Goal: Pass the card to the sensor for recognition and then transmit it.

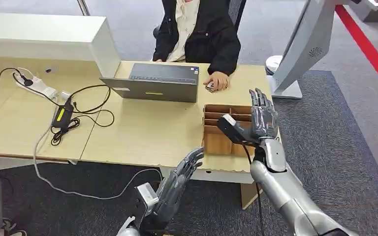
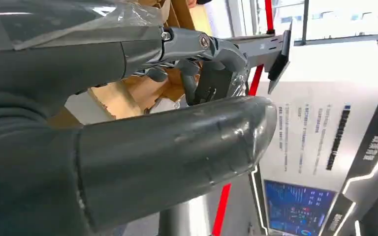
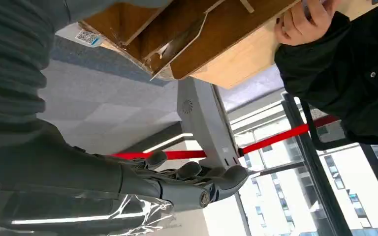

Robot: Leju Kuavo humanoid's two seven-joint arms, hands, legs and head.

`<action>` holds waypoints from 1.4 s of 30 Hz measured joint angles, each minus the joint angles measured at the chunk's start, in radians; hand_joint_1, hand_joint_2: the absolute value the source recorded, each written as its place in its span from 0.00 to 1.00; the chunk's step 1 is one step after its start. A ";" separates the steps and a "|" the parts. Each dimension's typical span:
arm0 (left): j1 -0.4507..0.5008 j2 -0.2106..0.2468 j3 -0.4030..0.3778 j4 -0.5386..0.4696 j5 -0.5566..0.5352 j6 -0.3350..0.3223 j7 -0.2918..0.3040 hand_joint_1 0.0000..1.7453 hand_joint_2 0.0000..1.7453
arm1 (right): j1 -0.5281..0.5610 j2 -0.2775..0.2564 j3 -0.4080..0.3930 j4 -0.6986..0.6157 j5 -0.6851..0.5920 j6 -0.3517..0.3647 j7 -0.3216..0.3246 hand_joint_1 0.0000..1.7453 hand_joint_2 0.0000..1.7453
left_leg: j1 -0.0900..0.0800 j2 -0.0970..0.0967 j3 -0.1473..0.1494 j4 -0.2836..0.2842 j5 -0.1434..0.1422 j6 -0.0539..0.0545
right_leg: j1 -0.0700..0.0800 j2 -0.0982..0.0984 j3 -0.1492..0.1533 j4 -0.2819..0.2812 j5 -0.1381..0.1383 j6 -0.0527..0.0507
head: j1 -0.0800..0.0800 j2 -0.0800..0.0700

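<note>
Left hand (image 1: pixel 177 184), nearest the lens, raised before the desk's near edge, fingers straight and close together, palm bare. Desk (image 1: pixel 142 132), pale wood, wide. Person (image 1: pixel 197 34) in a dark jacket, seated at the far side. White kiosk stand (image 1: pixel 305 49) on the carpet, past the desk's right end; the left wrist view adds its lit blue screen (image 2: pixel 295 206), outside the head view. Laptop (image 1: pixel 155 82), grey, open toward the person. Cardboard box (image 1: pixel 221 132) with dividers, at the desk's near right corner. Right hand (image 1: pixel 262 115), upright above the box, fingers slightly spread, holding nothing; the right wrist view shows its fingers (image 3: pixel 192 177) extended and apart. Black adapter (image 1: pixel 60 115) with coiled cable, on the desk's left part. Person's hand (image 1: pixel 218 81), resting beside the laptop, over a small pale object (image 1: pixel 210 87); whether this is the card cannot be told. It lies well apart from both robot hands.
</note>
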 joint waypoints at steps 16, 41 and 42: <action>0.001 0.008 -0.002 -0.010 -0.001 0.011 -0.002 0.00 0.00 | -0.031 0.015 -0.020 0.085 0.117 0.000 0.054 0.00 1.00 | 0.000 0.000 0.000 0.000 0.000 0.000 | 0.000 0.000 0.000 0.000 0.000 0.000 | 0.000 0.000; 0.032 0.019 -0.001 -0.019 -0.048 0.016 0.010 0.00 0.00 | -0.035 0.028 -0.103 0.110 0.138 -0.001 0.029 0.00 1.00 | 0.000 0.000 0.000 0.000 0.000 0.000 | 0.000 0.000 0.000 0.000 0.000 0.000 | 0.000 0.000; 0.032 0.019 -0.001 -0.019 -0.050 0.019 0.010 0.00 0.00 | -0.037 0.029 -0.103 0.112 0.138 -0.001 0.027 0.00 1.00 | 0.000 0.000 0.000 0.000 0.000 0.000 | 0.000 0.000 0.000 0.000 0.000 0.000 | 0.000 0.000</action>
